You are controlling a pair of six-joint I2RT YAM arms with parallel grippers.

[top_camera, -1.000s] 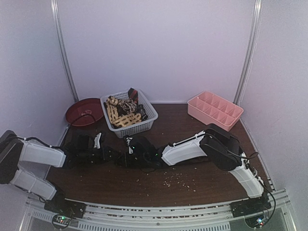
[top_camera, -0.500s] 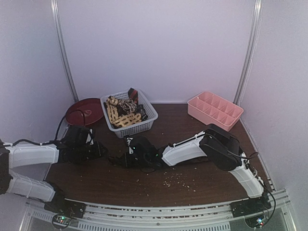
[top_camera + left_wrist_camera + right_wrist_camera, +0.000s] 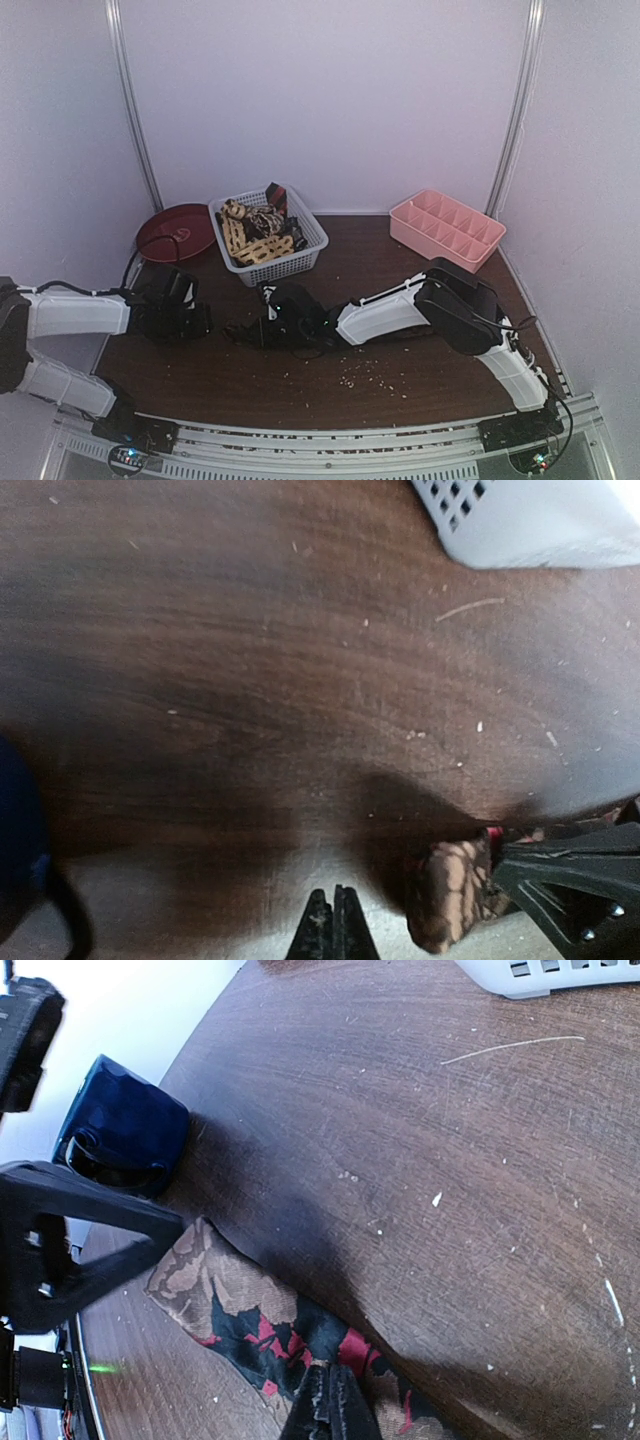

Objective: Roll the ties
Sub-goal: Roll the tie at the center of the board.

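The right gripper (image 3: 326, 1401) is pinched shut on the tie (image 3: 235, 1310), whose end lies near the mug (image 3: 120, 1125). The left gripper (image 3: 331, 926) is closed and empty beside it. The tie's remainder is cut off.

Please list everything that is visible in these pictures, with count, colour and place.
table: one, dark brown wood
loose tie: one, tan, black and red, on the table, centre-left
basket: one, white lattice, far side, left of centre
piled ties: several, tan-cream and dark, inside the basket
plate: one, dark red, far left
mug: one, dark blue, left part of the table
tray: one, pink, with compartments, far right
crumbs: many, pale, near centre
left pincer: black, shut, empty
right pincer: black, shut on the loose tie
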